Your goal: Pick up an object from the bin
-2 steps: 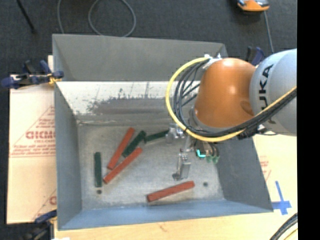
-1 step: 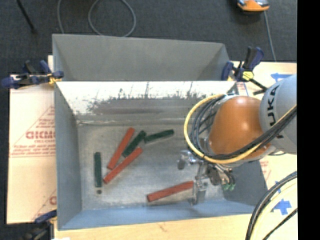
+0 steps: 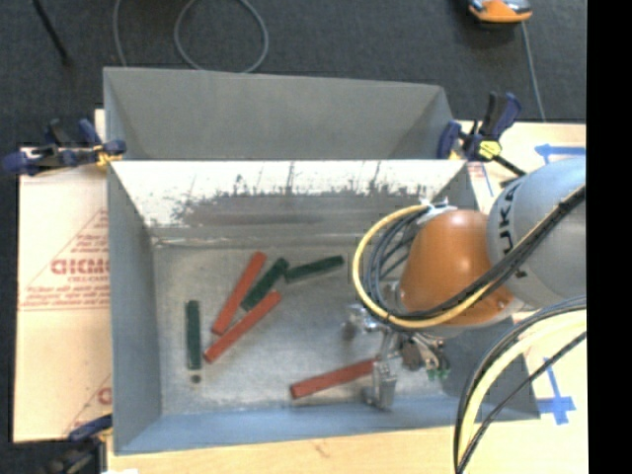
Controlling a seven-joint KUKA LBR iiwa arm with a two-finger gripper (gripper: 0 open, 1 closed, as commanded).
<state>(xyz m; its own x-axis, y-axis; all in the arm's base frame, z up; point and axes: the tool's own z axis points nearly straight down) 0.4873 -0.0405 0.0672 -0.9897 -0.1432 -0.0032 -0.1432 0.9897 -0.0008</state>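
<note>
My gripper (image 3: 381,378) is low in the bin's front right part, under the orange wrist cover. A flat red stick (image 3: 331,380) lies on the floor just left of it, slanting up to the right, and its right end reaches the gripper. Whether that end is gripped is hidden. Further left, two more red sticks (image 3: 240,292) (image 3: 243,327) lie slanted side by side, well apart from the gripper.
A dark green stick (image 3: 264,283) lies just right of the upper red one, another green stick (image 3: 314,268) lies to the right of it, and a third (image 3: 193,334) lies lengthwise near the left wall. The arm and its cables cover the bin's right side.
</note>
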